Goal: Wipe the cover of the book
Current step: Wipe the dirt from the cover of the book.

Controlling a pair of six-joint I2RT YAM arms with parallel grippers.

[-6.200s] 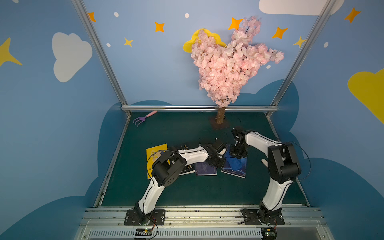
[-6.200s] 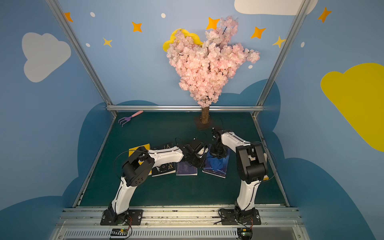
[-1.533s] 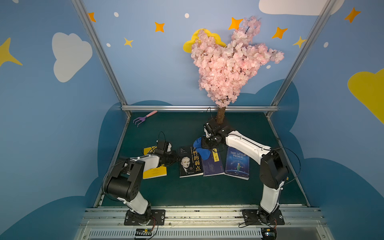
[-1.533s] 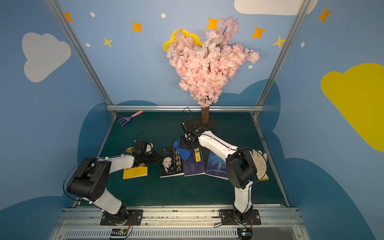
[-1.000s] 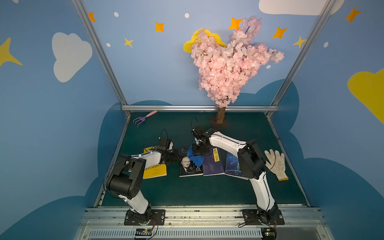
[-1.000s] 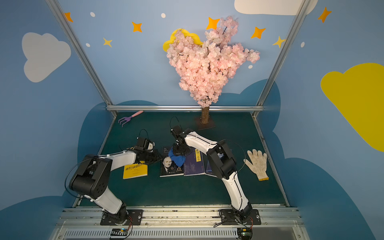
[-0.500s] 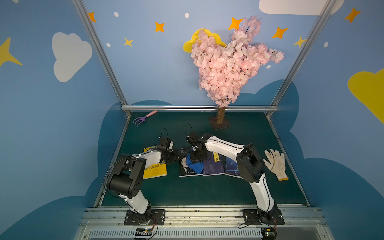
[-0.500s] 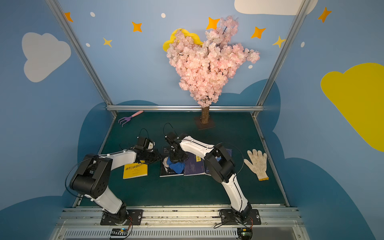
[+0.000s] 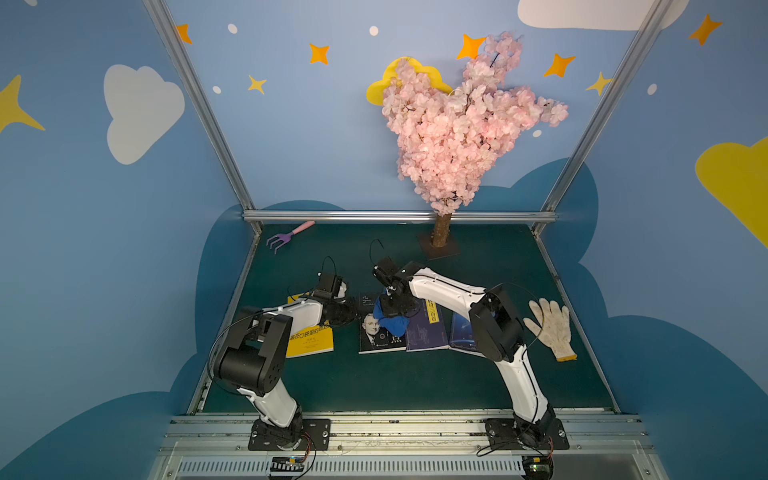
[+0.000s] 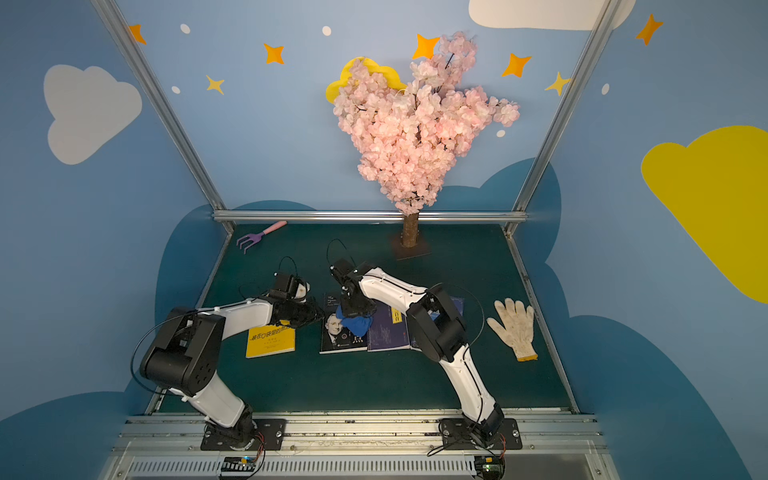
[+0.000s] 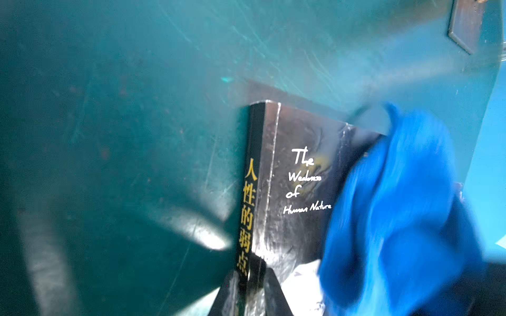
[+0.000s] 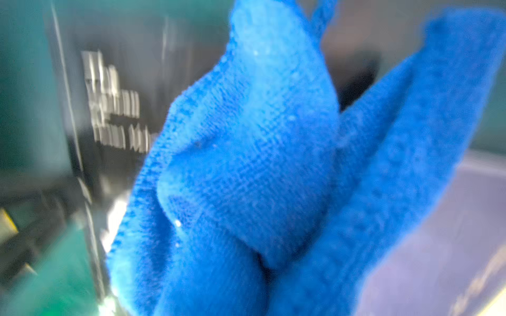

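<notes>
Black book (image 9: 372, 337) flat, blue cloth (image 9: 390, 323) on cover — right claw (image 9: 393, 311) gripping cloth

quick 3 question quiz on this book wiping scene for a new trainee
1. True or false: the right gripper is shut on the blue cloth.
2. Which book does the left gripper pinch at the spine edge? A) yellow book B) black book C) purple book
3. Fill in: a white ___ lies on the green mat on the robot's right side.
Key: 1 true; 2 B; 3 glove
</notes>
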